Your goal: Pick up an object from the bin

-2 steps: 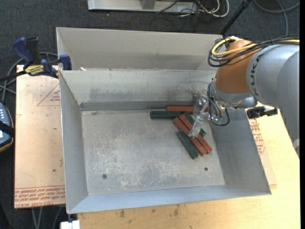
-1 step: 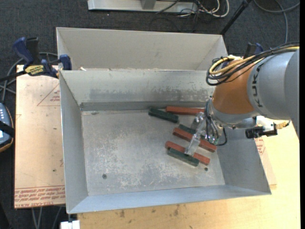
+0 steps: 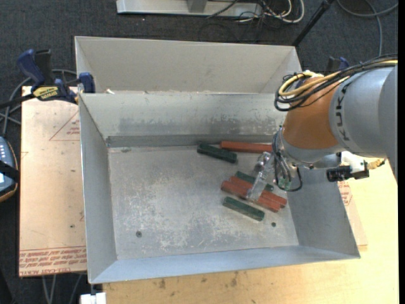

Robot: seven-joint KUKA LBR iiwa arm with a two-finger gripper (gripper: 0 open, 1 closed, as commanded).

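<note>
How wide my jaws stand I cannot tell, my gripper covering the middle of a red block just beside a dark green bar in the grey bin.

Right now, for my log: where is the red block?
The red block lies in the right half of the bin, under the gripper, with a dark green bar on its near side.

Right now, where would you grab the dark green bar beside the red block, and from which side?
Probably from above, across the short width of the dark green bar, near mid-length: it lies flat on the bin floor, long, slim. Bare floor on its near side; the red block lies close behind, so room there is tight.
</note>
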